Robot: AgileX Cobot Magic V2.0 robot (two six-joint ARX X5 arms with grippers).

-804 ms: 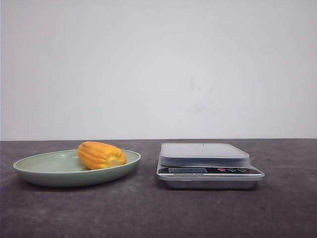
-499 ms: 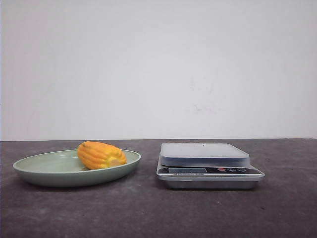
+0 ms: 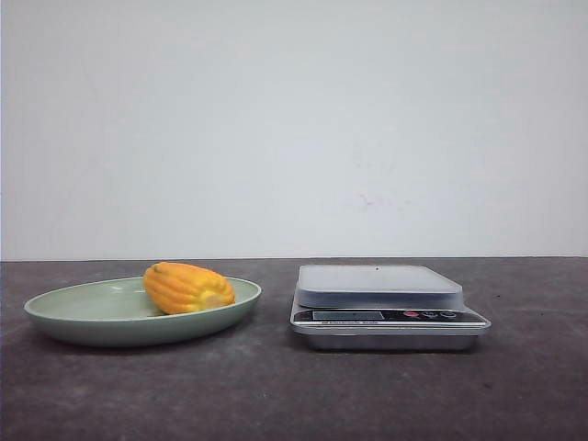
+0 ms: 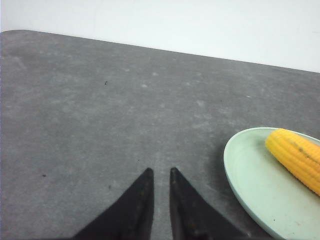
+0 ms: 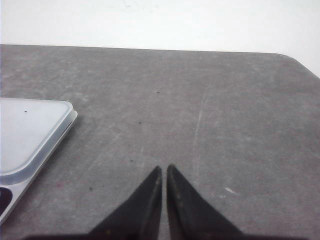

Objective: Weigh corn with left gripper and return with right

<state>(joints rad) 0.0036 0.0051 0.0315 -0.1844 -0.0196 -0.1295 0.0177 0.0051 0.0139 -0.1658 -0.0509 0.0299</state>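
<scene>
The corn (image 3: 188, 288), a stubby orange-yellow cob, lies on the right part of a pale green plate (image 3: 83, 322) at the table's left. Both also show in the left wrist view: the corn (image 4: 297, 157) on the plate (image 4: 240, 170). My left gripper (image 4: 161, 171) hovers over bare table beside the plate, empty, its jaws nearly together with a narrow slit. My right gripper (image 5: 164, 167) is shut and empty over bare table beside the scale (image 5: 25, 135). Neither gripper shows in the front view.
A silver kitchen scale (image 3: 378, 285) with a bare platform stands right of the plate, its display and buttons facing the front. A white wall backs the dark grey table (image 3: 276, 395).
</scene>
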